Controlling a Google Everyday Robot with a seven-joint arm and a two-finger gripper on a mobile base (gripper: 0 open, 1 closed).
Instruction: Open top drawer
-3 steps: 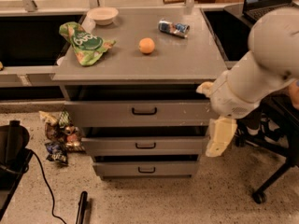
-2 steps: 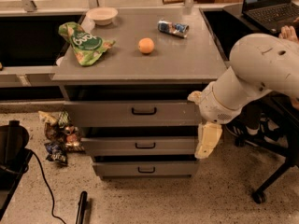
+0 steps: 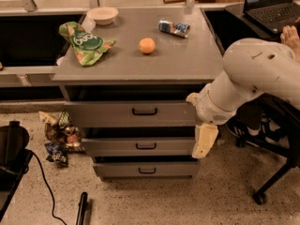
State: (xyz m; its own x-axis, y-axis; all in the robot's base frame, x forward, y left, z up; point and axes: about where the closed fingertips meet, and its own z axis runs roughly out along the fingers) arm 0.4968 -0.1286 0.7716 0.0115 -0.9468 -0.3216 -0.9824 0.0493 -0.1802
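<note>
Grey cabinet (image 3: 187, 60): hand (image 3: 205, 142) beside top drawer's (image 3: 108, 114) right end, its grip unclear.

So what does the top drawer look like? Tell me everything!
The top drawer is the biggest of three grey drawers, right under the grey tabletop. Its wide, flat front looks like painted metal, with a small black bar handle in the middle. A dark gap shows above it. It sits level, and nothing holds the handle. The robot's white arm is in front of its right end. The gripper hangs lower down, beside the middle drawer.
</note>
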